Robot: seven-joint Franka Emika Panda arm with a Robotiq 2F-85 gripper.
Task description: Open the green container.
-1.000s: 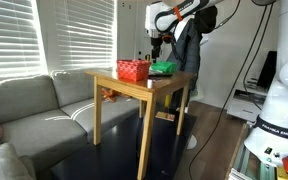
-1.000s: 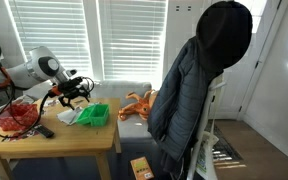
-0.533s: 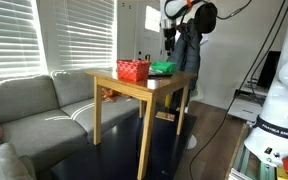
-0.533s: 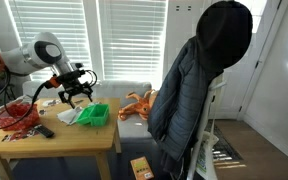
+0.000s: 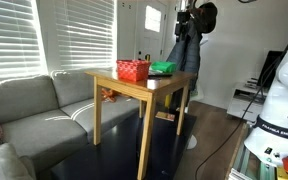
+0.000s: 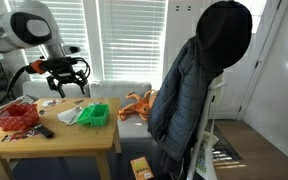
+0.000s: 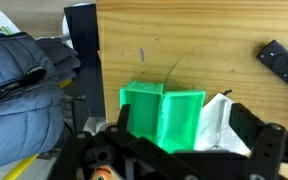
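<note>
**Tool and container.** The tool (image 6: 64, 89) hovers high over the wooden bench (image 6: 82, 142), its fingers spread wide and gripping nothing. The green container (image 6: 94, 115) stands on the bench directly below it, right of the red mesh basket (image 6: 16, 117) in an exterior view. The wrist view shows 2 green halves. We judge these to be the box and its raised lid, so the height keeps the tool clear.

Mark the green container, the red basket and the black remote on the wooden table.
green container (image 7: 144, 110), wrist view, on its green upper surface.
red basket (image 5: 133, 71), an exterior view, on its mesh side wall.
remote (image 7: 281, 62), wrist view, on the middle of its black body.
</note>
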